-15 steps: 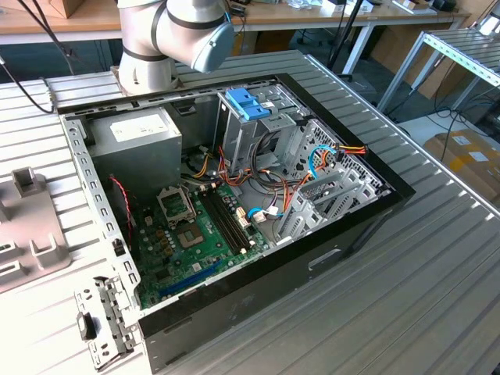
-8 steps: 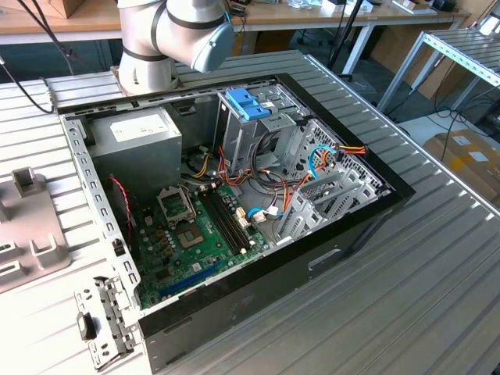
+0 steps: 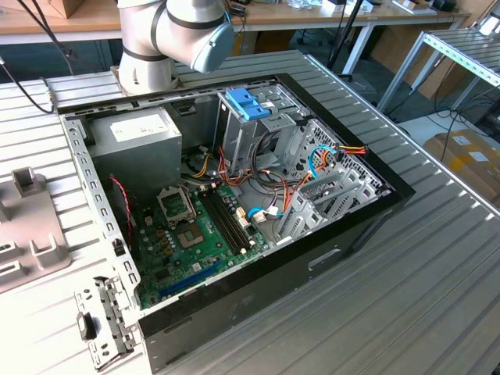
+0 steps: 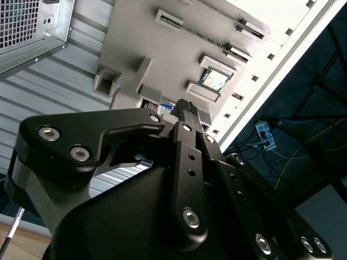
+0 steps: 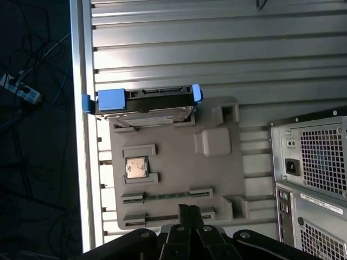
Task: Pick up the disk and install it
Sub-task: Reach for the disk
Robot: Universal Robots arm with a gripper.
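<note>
The disk (image 5: 143, 103) is a dark flat drive in a bright blue carrier. It rests at one end of a grey fixture plate (image 5: 179, 179), close to the table's edge. My gripper (image 5: 189, 210) hangs above the plate's opposite end, well apart from the disk. Its black fingers (image 4: 184, 108) are pressed together, shut with nothing between them. In the exterior view the open computer case (image 3: 234, 203) lies on the table, with part of the grey plate (image 3: 31, 226) at that view's left.
A square processor chip (image 5: 136, 167) and a thin memory stick (image 5: 165, 196) sit in the plate's recesses. The case's vented rear panel (image 5: 314, 162) stands beside the plate. A paler blue bracket (image 3: 246, 101) sits atop the drive cage. Past the table's edge (image 5: 81, 162), cables lie on the floor.
</note>
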